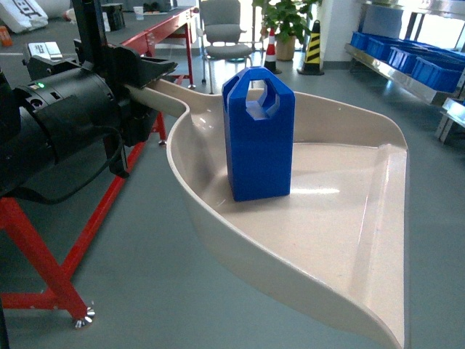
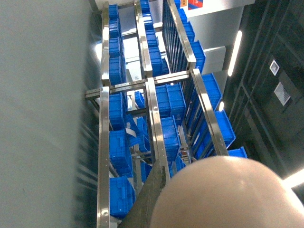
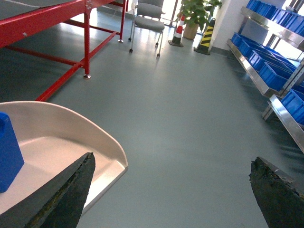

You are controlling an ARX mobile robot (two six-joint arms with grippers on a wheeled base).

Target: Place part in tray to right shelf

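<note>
The blue part (image 1: 259, 138) stands upright in the middle of the beige tray (image 1: 349, 218), which hangs in the air above the floor. My left gripper (image 1: 143, 81) is shut on the tray's long handle (image 1: 163, 98). In the left wrist view the handle (image 2: 228, 194) fills the lower right beside one dark finger (image 2: 154, 192). My right gripper (image 3: 172, 159) is open with nothing between its fingers, hovering over bare floor just right of the tray's lip (image 3: 102, 161). The part (image 3: 8, 152) shows at the left edge. The right shelf (image 1: 407, 76) stands far off at the right.
Blue crates (image 1: 425, 65) sit on the right shelf (image 3: 259, 78). A red-framed table (image 1: 43, 240) is at my left. A grey chair (image 1: 221, 33), a potted plant (image 1: 285, 22), a cone (image 1: 271, 51) and a striped post (image 1: 313, 47) stand at the back.
</note>
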